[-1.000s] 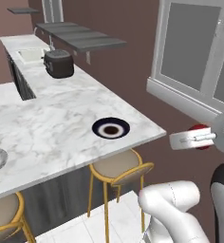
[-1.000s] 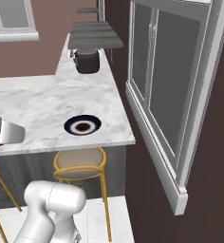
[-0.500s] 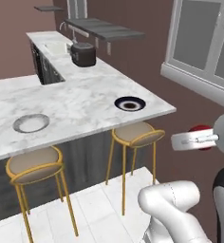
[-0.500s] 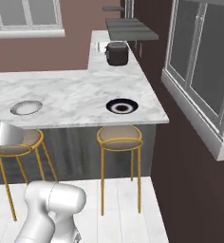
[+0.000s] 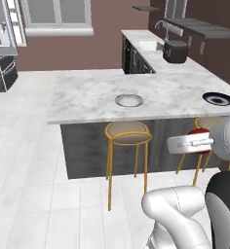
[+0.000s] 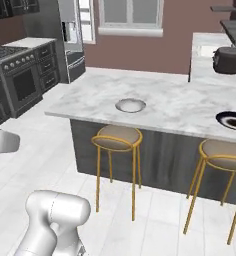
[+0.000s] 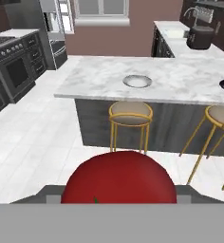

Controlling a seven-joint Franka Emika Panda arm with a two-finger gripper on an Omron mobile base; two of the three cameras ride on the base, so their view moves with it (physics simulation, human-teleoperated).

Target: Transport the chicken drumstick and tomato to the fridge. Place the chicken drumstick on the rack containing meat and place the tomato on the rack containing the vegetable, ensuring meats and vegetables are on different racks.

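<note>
Red and glossy, the tomato (image 7: 118, 178) sits clamped in the tool (image 5: 201, 141), while the fridge (image 7: 54, 28) (its goal) stands far ahead and left, beyond the marble surface (image 7: 180, 90).

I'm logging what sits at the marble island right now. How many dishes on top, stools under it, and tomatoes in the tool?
Dishes on the island: 2, a grey bowl and a dark plate
Stools: 2
Tomato held in the tool: 1
Total: 5
</note>
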